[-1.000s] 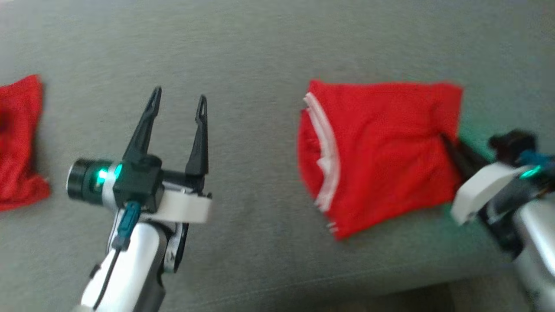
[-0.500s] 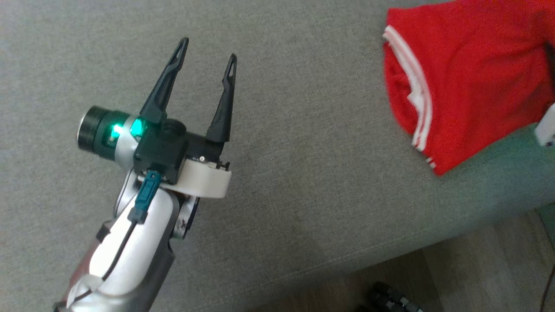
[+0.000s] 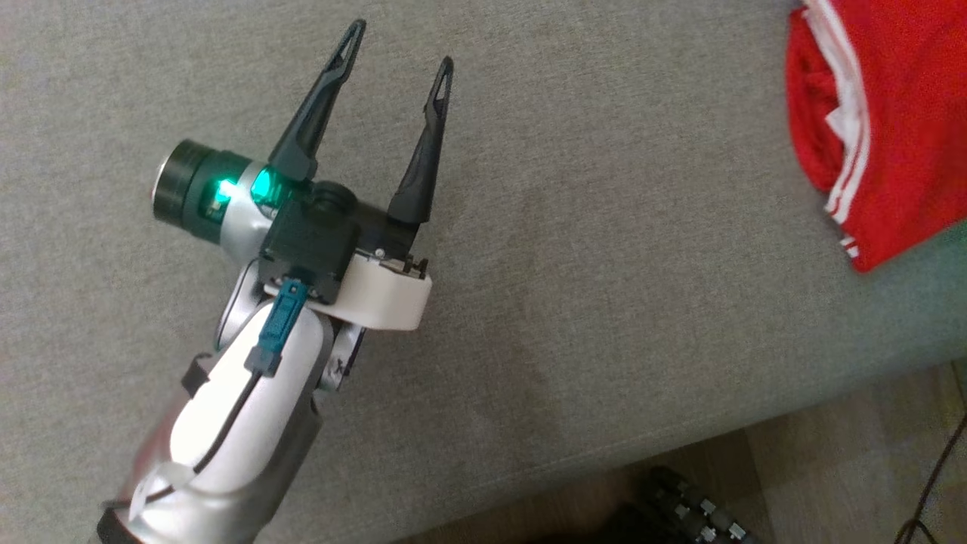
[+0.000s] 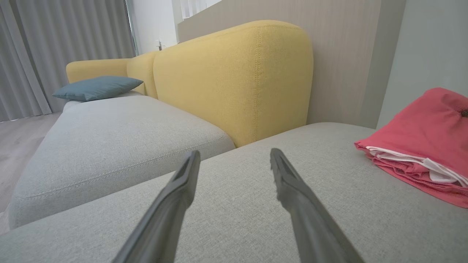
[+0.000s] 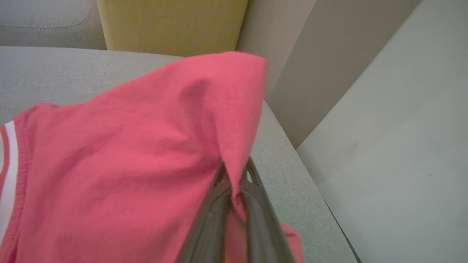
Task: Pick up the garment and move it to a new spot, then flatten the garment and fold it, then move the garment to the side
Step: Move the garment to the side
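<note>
Now garment (image 3: 899,113) farther from left gripper (image 3: 401,45)

- Garment (image 3: 899,128): bright red, white stripe trim, folded in layers.
- Location: on grey sofa seat (image 3: 604,249), near its front edge.
- One corner raised, pinched by right hand (image 5: 236,166).

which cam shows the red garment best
Right wrist view: the garment spreads across most of it, with the right gripper jaws shut on a fold. Head view catches its striped edge at the top right; left wrist view, its layered side.
</note>
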